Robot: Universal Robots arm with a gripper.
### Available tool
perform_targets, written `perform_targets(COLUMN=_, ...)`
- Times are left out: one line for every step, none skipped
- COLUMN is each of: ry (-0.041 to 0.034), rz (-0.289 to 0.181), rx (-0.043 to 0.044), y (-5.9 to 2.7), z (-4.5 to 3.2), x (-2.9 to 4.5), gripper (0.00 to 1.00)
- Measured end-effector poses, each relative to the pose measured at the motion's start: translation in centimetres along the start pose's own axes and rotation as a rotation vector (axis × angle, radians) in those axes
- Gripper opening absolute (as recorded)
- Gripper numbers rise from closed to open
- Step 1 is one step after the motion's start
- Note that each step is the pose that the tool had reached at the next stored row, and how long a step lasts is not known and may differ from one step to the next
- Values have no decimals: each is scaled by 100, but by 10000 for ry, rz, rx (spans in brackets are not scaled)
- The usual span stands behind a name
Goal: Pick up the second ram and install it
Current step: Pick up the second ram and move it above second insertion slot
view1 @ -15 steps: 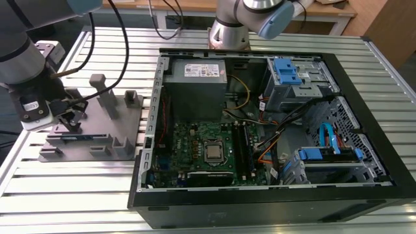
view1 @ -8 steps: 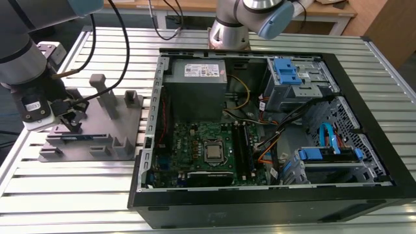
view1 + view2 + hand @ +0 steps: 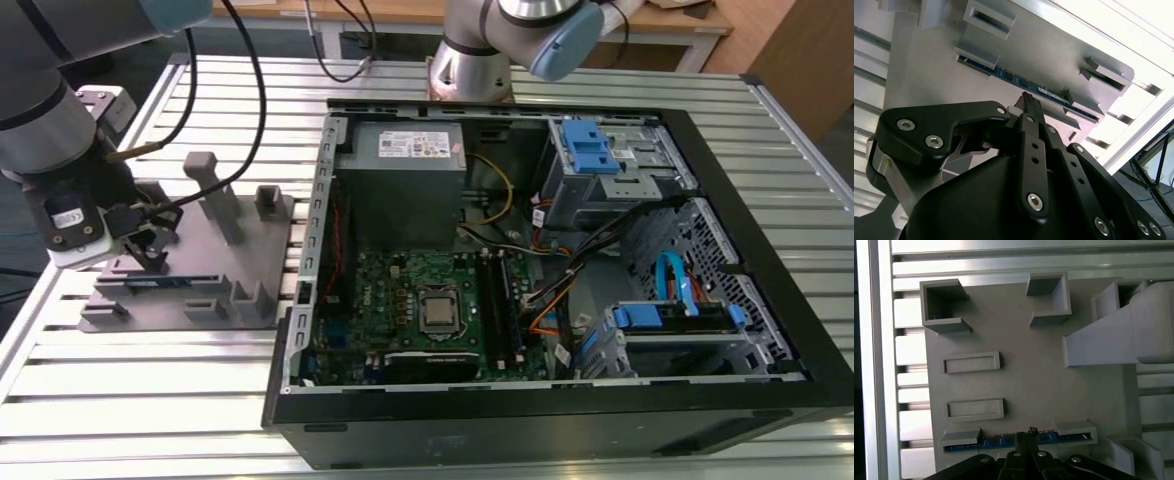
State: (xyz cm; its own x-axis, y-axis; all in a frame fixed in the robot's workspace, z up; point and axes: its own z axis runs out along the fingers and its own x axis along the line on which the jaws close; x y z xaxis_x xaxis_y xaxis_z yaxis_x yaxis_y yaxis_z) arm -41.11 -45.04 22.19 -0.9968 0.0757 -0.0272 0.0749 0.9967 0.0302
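- The memory strip (image 3: pixel 989 442) stood on edge in the gray holder (image 3: pixel 1024 380), its long axis running between the two end brackets.
- The claw (image 3: pixel 1027 434) hung at mid-strip; it was fully shut.

Ram (image 3: pixel 999 441) in fixture (image 3: pixel 190 262); claw (image 3: pixel 1030 432) close over it; fixture exterior view's left of case (image 3: pixel 561 425).
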Motion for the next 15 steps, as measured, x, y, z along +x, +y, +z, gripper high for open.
perform_targets(ry=0, rz=-7, rx=0, y=0, z=0, x=0, gripper=11)
perform_targets(ry=0, rz=-17, rx=-1, y=0, z=0, x=0, gripper=11)
perform_targets(ry=1, rz=-49, rx=-2, y=0, z=0, x=0, gripper=11)
perform_targets(ry=2, rz=-100, rx=-3, y=0, z=0, x=0, gripper=11)
perform_targets(ry=5, rz=-197, rx=-6, y=0, z=0, x=1, gripper=11)
perform_targets(ry=8, rz=-326, rx=-10, y=0, z=1, x=1, gripper=11)
perform_targets(ry=13, rz=-478, rx=-15, y=1, z=1, x=1, gripper=11)
perform_targets(ry=18, rz=-637, rx=-18, y=0, z=0, x=1, gripper=11)
perform_targets(ry=23, rz=-795, rx=-22, y=0, z=0, x=1, gripper=11)
perform_targets(ry=29, rz=-967, rx=-26, y=0, z=0, x=1, gripper=11)
perform_targets(ry=34, rz=-1134, rx=-31, y=0, z=0, x=1, gripper=11)
perform_targets(ry=39, rz=-1299, rx=-36, y=0, z=0, x=1, gripper=11)
perform_targets(ry=44, rz=-1457, rx=-39, y=0, z=0, x=1, gripper=11)
perform_targets(ry=49, rz=-1607, rx=-43, y=0, z=0, x=1, gripper=11)
perform_targets(ry=53, rz=-1748, rx=-48, y=0, z=0, x=1, gripper=11)
